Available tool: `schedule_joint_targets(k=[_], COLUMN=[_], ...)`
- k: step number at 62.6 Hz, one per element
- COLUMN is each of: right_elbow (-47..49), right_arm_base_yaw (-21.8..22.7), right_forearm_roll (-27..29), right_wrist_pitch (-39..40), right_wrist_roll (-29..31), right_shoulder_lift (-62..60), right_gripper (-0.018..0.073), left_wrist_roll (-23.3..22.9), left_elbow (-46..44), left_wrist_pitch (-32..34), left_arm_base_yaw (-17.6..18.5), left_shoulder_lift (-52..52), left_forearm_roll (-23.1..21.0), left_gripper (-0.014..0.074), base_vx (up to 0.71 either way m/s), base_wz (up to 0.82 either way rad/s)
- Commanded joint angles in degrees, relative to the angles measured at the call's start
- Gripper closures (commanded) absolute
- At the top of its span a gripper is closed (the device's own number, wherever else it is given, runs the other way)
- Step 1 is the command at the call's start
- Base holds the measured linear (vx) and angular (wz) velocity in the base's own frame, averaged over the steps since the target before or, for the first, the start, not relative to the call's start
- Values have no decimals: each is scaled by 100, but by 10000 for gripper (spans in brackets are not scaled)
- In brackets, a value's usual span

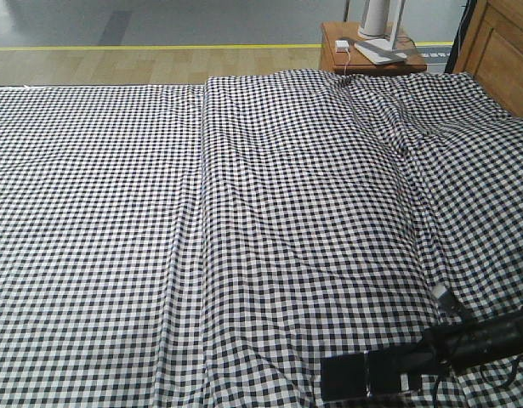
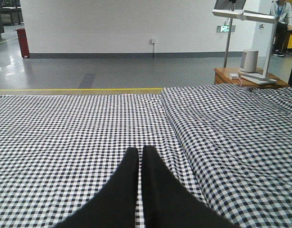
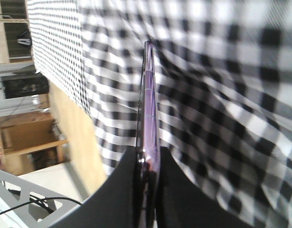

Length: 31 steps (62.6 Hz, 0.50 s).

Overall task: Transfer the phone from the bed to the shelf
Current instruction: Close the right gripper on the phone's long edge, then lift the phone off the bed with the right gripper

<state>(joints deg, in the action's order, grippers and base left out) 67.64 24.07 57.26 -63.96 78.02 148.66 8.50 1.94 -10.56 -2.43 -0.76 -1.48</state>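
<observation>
Task roughly at the midpoint, as I judge it: the phone [image 3: 149,118] is in my right gripper [image 3: 148,153], so the pick-up looks done; the carry + set-down on the shelf are left. No shelf that I can name for sure in any view. R. jaws are narrow, clamped on the phone's two flat faces. In the right wrist view it shows edge-on w/ a pinkish-purple rim, sticking out fwd past my fingertips, the gingham-sheeted bed [image 1: 159,212] close behind it. In the front view the phone is a black slab at the bottom edge, right of centre, at the end of my right arm, over the near part of the bed. Whether it's fully clear of the bed or brushing it, can't tell. Left gripper [image 2: 139,151]: fingers pressed together, nothing btw. them, held well above the bed, pointing fwd almost level, not touching anything I can see. Next probably needs a lift clear of the bed w/o the slim glossy phone slipping in a thin edge-wise hold.
</observation>
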Motion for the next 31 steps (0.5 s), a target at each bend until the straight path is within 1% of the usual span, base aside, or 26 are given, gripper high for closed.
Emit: schedule_joint_targets(k=[1,6,12,14,21,31], right_elbow=[-243,-437,-606,-622,-621,-621], right_arm_base_yaw=[4,4,4,4,0,-69], right_forearm_roll=[90,261,499,551,626,751], right_wrist_pitch=[-990,-990,-990,-990,-990,-986], right_wrist_roll=[107,279,296,258,-202,-403], right_shoulder_lift=[-844,-1344,-1911,-2073,-2781,-3827], right_gripper=[566,564,563,563,563,563], left_wrist_roll=[-33,-33,-33,-33,-33,-33], left_elbow=[-122,-122,-122,-122,-122,-122], left_wrist_pitch=[415,415,415,415,415,415], left_arm_base_yaw=[20,20,20,20,20,20], left_shoulder_lift=[-77,-77,-77,-77,-77,-77], left_forearm_roll=[-52,-52,-52,-52,-52,-52], left_gripper=[595,595,595,595,595,595], base_vx=[0,0,0,0,0,0], base_wz=[0,0,0,0,0,0])
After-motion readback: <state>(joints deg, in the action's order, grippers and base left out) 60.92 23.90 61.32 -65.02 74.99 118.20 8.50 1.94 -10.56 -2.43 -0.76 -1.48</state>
